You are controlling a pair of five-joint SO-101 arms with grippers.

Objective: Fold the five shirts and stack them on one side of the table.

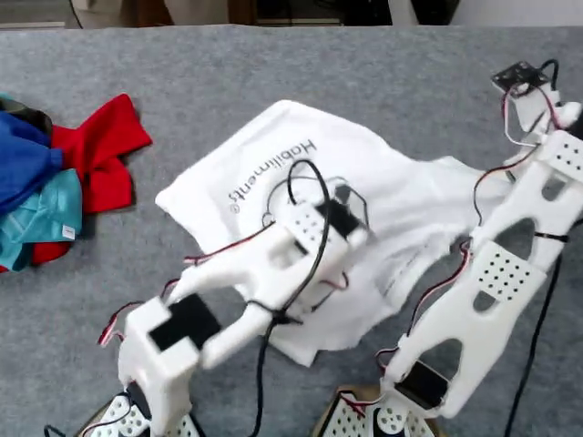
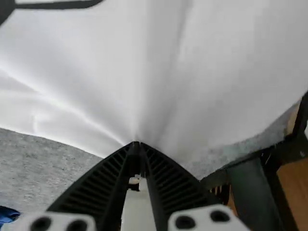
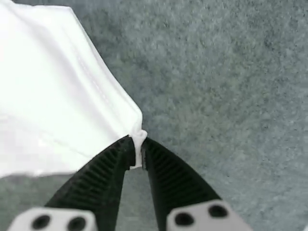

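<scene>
A white shirt [image 1: 301, 173] with grey print lies spread and rumpled across the middle of the grey table [image 1: 410, 82]. My left gripper [image 2: 136, 147] is shut on a pinch of its cloth [image 2: 154, 77], which fans out in taut folds from the fingertips; from above this arm [image 1: 273, 264] sits over the shirt's centre. My right gripper [image 3: 136, 143] is shut on the white shirt's corner [image 3: 57, 96], held just above the table; its arm [image 1: 510, 255] stands at the shirt's right side.
A heap of shirts lies at the table's left edge: a red one [image 1: 100, 150], a blue one [image 1: 23, 159] and a teal one [image 1: 41, 218]. Bare grey table runs along the far side and at the far right [image 3: 231, 72].
</scene>
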